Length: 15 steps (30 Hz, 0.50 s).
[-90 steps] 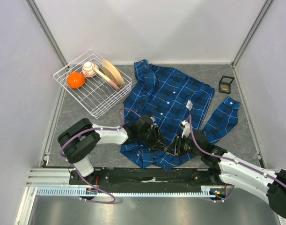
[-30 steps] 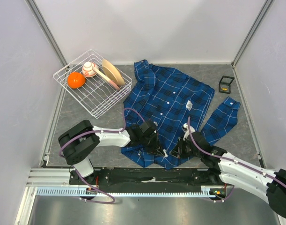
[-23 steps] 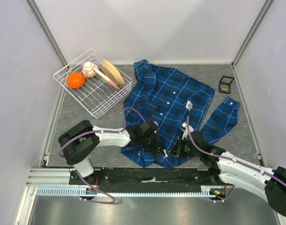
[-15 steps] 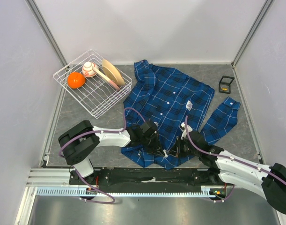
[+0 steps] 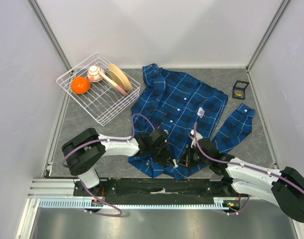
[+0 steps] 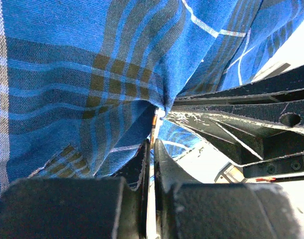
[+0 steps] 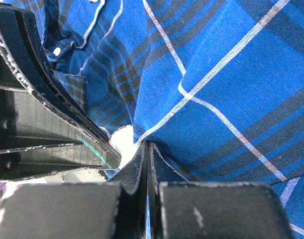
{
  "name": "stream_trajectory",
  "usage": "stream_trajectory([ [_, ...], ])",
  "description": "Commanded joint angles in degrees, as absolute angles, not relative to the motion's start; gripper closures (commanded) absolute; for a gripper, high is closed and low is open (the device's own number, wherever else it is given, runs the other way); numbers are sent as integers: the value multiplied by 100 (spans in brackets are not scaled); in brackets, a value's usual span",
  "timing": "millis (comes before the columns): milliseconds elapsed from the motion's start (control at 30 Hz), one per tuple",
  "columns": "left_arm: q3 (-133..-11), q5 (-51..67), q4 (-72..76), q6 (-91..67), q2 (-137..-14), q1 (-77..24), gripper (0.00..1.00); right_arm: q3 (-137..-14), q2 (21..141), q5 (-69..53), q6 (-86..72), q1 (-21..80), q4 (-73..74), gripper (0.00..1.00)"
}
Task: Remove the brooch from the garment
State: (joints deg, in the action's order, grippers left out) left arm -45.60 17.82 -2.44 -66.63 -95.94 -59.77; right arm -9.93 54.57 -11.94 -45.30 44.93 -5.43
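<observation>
The garment [image 5: 179,102], a blue plaid shirt, lies spread across the middle of the table. At its near hem both grippers meet. In the left wrist view my left gripper [image 6: 152,144] is shut on the brooch [image 6: 154,130], a thin pale disc seen edge-on and still against the cloth [image 6: 92,59]. From the right wrist the brooch [image 7: 123,140] is a white round shape just left of my right gripper [image 7: 147,147], which is shut on a fold of the garment [image 7: 231,74]. From above, the brooch [image 5: 175,162] is a small white spot between the left gripper [image 5: 169,160] and the right gripper [image 5: 186,159].
A white wire basket [image 5: 106,110] stands at the back left with an orange [image 5: 80,85] and dishes inside. A small black box [image 5: 240,89] sits at the back right. The shirt's sleeve [image 5: 236,127] trails right.
My right gripper has moved down and shut its jaws on the shirt cloth beside the brooch. The left gripper has moved down a little and shut.
</observation>
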Motion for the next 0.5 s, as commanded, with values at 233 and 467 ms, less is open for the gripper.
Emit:
stream_trajectory([
  [233, -4904, 1617, -299, -6267, -9641, -6135, 98, -1388, 5845, -1661, -4202, 4500, -826, 100],
  [467, -5238, 1722, -527, -6486, -9826, -6144, 98, -1669, 5897, -1600, -3850, 4614, -536, 100],
])
